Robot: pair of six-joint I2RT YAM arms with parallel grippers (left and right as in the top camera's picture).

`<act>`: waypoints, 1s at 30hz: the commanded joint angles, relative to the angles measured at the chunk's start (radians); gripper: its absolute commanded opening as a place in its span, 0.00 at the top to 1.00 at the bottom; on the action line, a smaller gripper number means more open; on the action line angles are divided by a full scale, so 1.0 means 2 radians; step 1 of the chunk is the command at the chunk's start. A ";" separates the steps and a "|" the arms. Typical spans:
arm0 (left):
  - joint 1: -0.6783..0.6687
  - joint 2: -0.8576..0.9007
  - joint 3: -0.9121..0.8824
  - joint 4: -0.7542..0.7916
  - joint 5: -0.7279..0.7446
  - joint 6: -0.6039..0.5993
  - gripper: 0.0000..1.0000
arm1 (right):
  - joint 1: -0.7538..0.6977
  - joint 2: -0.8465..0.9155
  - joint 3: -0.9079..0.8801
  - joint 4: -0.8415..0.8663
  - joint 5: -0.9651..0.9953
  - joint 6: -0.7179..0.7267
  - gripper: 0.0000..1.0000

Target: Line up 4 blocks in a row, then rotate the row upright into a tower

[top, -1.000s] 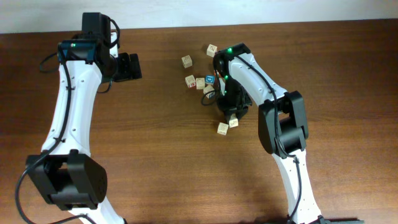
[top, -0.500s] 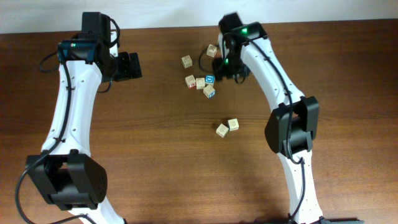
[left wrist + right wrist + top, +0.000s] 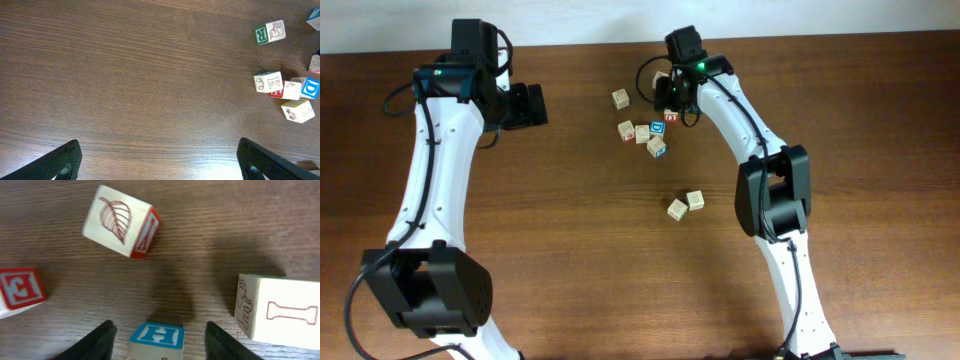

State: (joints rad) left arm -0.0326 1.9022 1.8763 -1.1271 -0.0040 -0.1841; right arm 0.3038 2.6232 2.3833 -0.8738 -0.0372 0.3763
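Pale wooden blocks lie in a cluster at the far centre: one (image 3: 620, 98) apart on the left, two side by side (image 3: 626, 130) (image 3: 642, 134), and a red-faced one (image 3: 671, 117). A pair of blocks (image 3: 678, 209) (image 3: 695, 200) lies nearer the front. My right gripper (image 3: 670, 97) hangs over the cluster's far side. In its wrist view it (image 3: 159, 345) is open, and a blue-faced H cube (image 3: 157, 334) stands between the fingers with a gap on each side. My left gripper (image 3: 162, 162) is open and empty over bare wood, left of a green-faced R block (image 3: 269, 32).
Around the right gripper sit a leaf-printed block with a red side (image 3: 120, 227), a red-faced block (image 3: 17, 290) at the left edge and a large pale block (image 3: 280, 312) close on the right. Another blue-faced cube (image 3: 657, 128) lies within the cluster.
The right arm left the two near blocks and swung back to the far cluster, its jaws wider than before. The left arm has not moved.
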 commanded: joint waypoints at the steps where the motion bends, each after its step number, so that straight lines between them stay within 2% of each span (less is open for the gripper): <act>1: 0.001 0.004 0.010 0.000 0.004 -0.005 0.03 | 0.009 0.015 -0.002 -0.001 0.014 0.005 0.53; 5: 0.001 0.004 0.010 0.001 0.004 -0.005 0.03 | 0.008 0.016 0.003 -0.014 0.014 0.005 0.71; 10: 0.001 0.004 0.010 0.003 0.004 -0.005 0.03 | 0.004 -0.015 0.056 -0.109 0.014 0.005 0.70; 17: 0.001 0.004 0.010 0.003 0.004 -0.005 0.03 | -0.017 -0.084 0.252 -0.350 0.006 -0.041 0.69; 18: 0.001 0.004 0.010 0.003 0.004 -0.005 0.03 | -0.020 -0.093 0.285 -0.382 0.006 -0.043 0.66; 21: 0.001 0.004 0.010 0.002 0.004 -0.005 0.03 | -0.026 -0.148 0.326 -0.413 -0.032 -0.068 0.65; 24: 0.001 0.004 0.010 -0.006 0.003 -0.004 0.02 | -0.026 -0.231 0.282 -0.413 -0.030 -0.071 0.65; 27: 0.001 0.004 0.010 -0.005 0.003 -0.004 0.02 | -0.026 -0.351 0.104 -0.413 -0.002 -0.078 0.65; 30: 0.001 0.004 0.010 -0.003 0.003 -0.004 0.02 | -0.026 -0.397 -0.069 -0.412 0.010 -0.075 0.64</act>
State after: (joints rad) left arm -0.0322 1.9022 1.8763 -1.1370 -0.0040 -0.1841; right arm 0.2550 1.8477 2.4588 -1.6905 -0.0525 0.2314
